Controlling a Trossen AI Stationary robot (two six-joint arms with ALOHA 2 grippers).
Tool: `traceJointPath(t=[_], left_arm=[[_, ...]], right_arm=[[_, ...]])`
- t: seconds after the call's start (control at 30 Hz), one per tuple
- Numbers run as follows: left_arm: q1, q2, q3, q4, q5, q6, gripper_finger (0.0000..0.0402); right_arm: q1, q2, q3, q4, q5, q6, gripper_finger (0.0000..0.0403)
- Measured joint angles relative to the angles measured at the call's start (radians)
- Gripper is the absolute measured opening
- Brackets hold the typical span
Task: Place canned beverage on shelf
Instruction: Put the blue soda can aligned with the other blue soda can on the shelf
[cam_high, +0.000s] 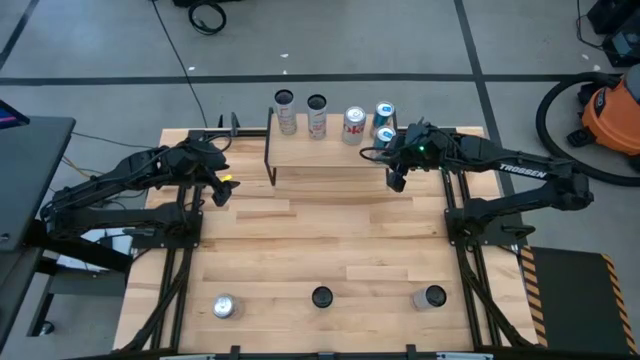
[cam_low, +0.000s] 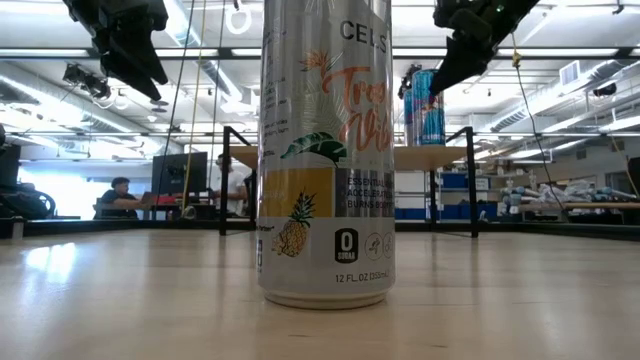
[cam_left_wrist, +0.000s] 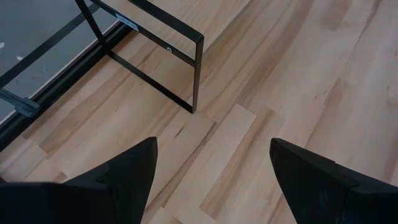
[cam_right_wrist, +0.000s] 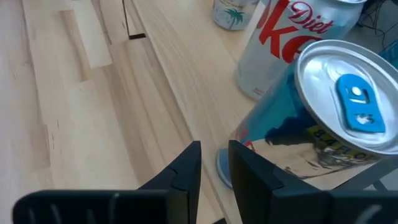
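Pineapple-print can (cam_low: 325, 150) stands closest to the low camera, on the counter (cam_high: 320, 240) front edge, one of three cans not yet shelved: silver-top can (cam_high: 223, 306), dark-top can (cam_high: 321, 296), grey can (cam_high: 434, 296). Shelf (cam_high: 330, 155) at the back carries five cans along its rear, including the blue can (cam_right_wrist: 311, 118). Right gripper (cam_right_wrist: 214, 168) sits just beside the blue can with jaws together, holding nothing. Left gripper (cam_left_wrist: 211, 171) hovers near the shelf's left leg, jaws apart, empty. Judged over halfway done

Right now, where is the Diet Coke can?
In the high view the Diet Coke can stands on the shelf, toward its right end, between a slim white can and two blue cans.
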Motion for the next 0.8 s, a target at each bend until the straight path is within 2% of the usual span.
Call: traceJointPath(t=[0.8], left_arm=[[0.000, 0.000, 0.000, 0.000, 0.000, -0.006, 0.0313]], right_arm=[[-0.070, 0.000, 0.000, -0.025, 0.017, 0.026, 0.0087]])
